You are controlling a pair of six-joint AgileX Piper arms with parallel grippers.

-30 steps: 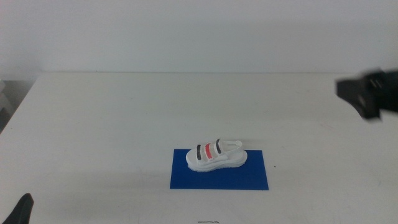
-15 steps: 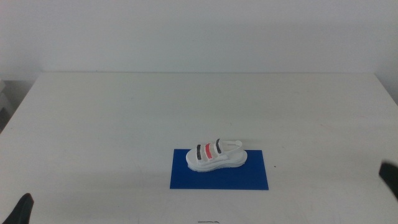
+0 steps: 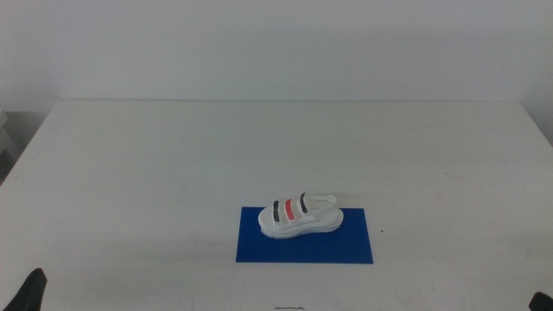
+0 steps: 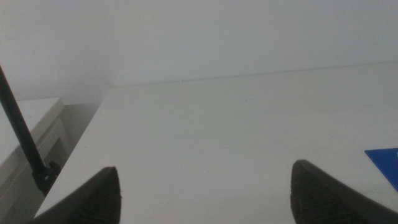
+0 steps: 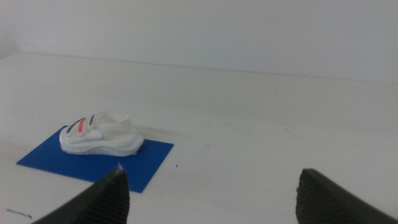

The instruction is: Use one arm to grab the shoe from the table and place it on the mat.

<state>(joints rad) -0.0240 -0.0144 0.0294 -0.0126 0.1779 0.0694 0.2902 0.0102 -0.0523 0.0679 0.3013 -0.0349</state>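
The shoe [image 3: 300,216] rests upright on its sole on the mat [image 3: 305,235], toward the mat's far edge, toe to the picture's left and heel loop to the right in the middle view. You can see its two black straps and one red strap between them. The mat lies flat on the worktop [image 3: 173,164], in the near half, slightly right of center.

Right claw [image 5: 211,190]: its two dark jaws stand wide apart with nothing between them. It hovers high above the worktop, well apart from the shoe, facing it across bare surface. In the right wrist view, you see the shoe [image 5: 99,134] on the mat [image 5: 93,162] beyond the jaws. In the middle view, only a dark sliver at the bottom right corner marks this arm.

Left claw [image 4: 205,190]: jaws likewise spread, holding nothing. It waits at the near left corner of the worktop; one corner of the mat [image 4: 385,162] shows at the edge of the left wrist view.
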